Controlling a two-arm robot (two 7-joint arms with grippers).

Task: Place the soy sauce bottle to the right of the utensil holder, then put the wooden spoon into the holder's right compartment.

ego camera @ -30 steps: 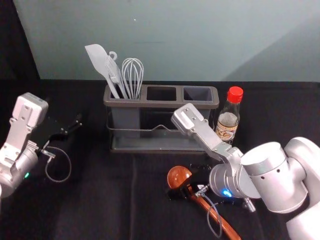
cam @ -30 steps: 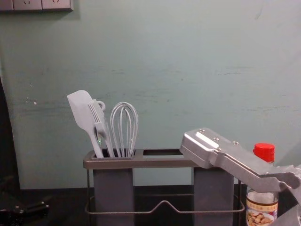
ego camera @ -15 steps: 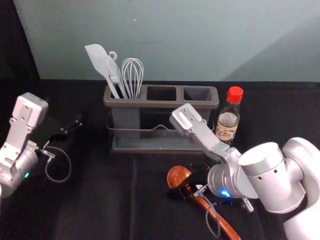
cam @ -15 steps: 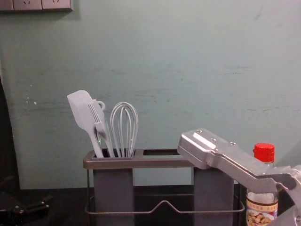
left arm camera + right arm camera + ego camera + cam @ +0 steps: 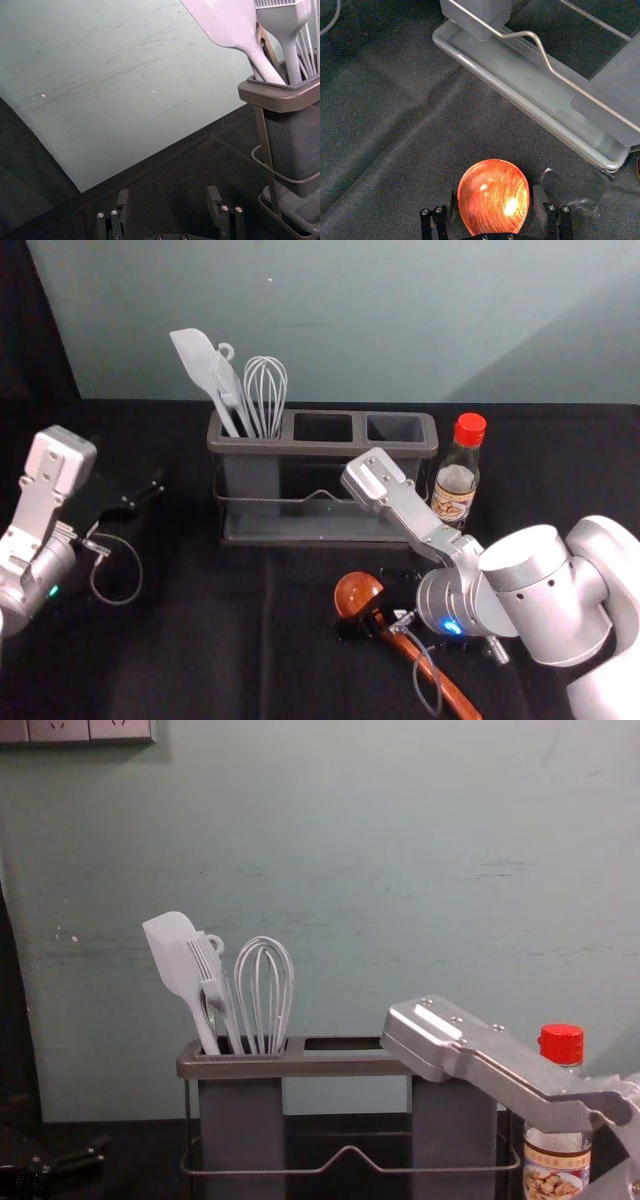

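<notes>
Reddish-brown wooden spoon (image 5: 493, 197) lies flat on the black cloth (image 5: 180, 640), in front of the grey holder with the brown rim (image 5: 330, 448). In the head view its bowl points to between 10 and 11 o'clock, handle to between 4 and 5.

Right gripper (image 5: 492, 192) is on it, coming in from about 4 o'clock, low at the bowl and neck. Fingers (image 5: 540, 201) apart, one each side of the bowl, no clamp visible. Closing line looks crosswise to the spoon's long axis, so a straight squeeze should do. Right arm is clearly the nearer one.

Clear glass soy sauce bottle with red cap (image 5: 455, 490) is upright at the holder's 3 o'clock, just beside it: bottle part looks done. Right compartment (image 5: 395, 427) is between 12 and 1 o'clock from the bowl. White spatula (image 5: 195, 360) and white wire whisk (image 5: 266, 390) are in the left compartment.

Left gripper (image 5: 168, 195) is parked at the holder's 9 o'clock, fingers apart.

Likely next: close, lift, tip the spoon upright, carry toward 12. Round bowl could slip or roll in the pinch; a swing toward 1 o'clock could knock the bottle.
</notes>
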